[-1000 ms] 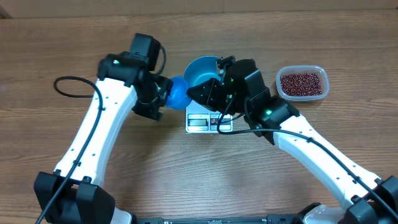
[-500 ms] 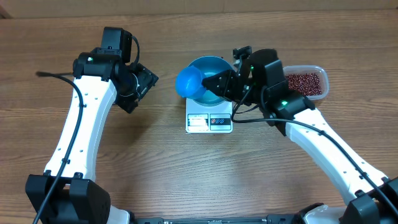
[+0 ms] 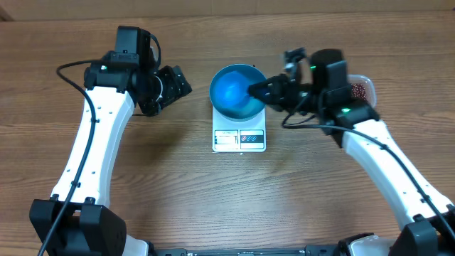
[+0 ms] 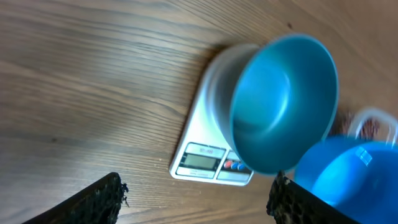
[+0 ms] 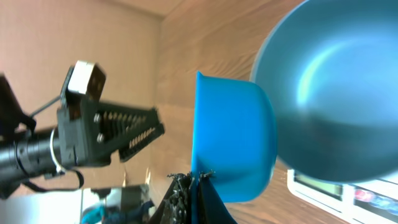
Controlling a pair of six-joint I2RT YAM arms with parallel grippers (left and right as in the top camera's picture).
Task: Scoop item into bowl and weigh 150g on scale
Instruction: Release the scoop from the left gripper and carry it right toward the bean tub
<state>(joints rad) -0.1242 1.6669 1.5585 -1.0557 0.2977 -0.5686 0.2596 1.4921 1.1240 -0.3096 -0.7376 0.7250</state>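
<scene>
The dark red-brown beans [image 3: 360, 89] lay in a clear rectangular plastic tub [image 3: 364, 78] toward the far right corner of the wooden bench [image 3: 298, 192], mostly hidden under the right arm. They sat to the right of the right gripper [image 3: 257, 90], behind its wrist, while its fingertips pointed left. That gripper was clamped on the handle of a small bright blue plastic scoop [image 5: 233, 143], whose long axis ran roughly left to right along the bench, cup to the left and handle back toward the claw. The cup hung over the round, deep blue bowl [image 4: 283, 102], which stood on the small white square digital scale [image 3: 239, 139] near the bench's middle. No beans showed in the bowl in either wrist view.

Loading the scoop would probably mean swinging it back to the right, away from the bowl. The right arm was far nearer the tub and already held the tool. It reached in from the near right corner, forearm angled toward the far edge and wrist bent left.

The left gripper [image 3: 178, 82] hovered left of the bowl, well apart from it, fingers spread wide and holding nothing.
</scene>
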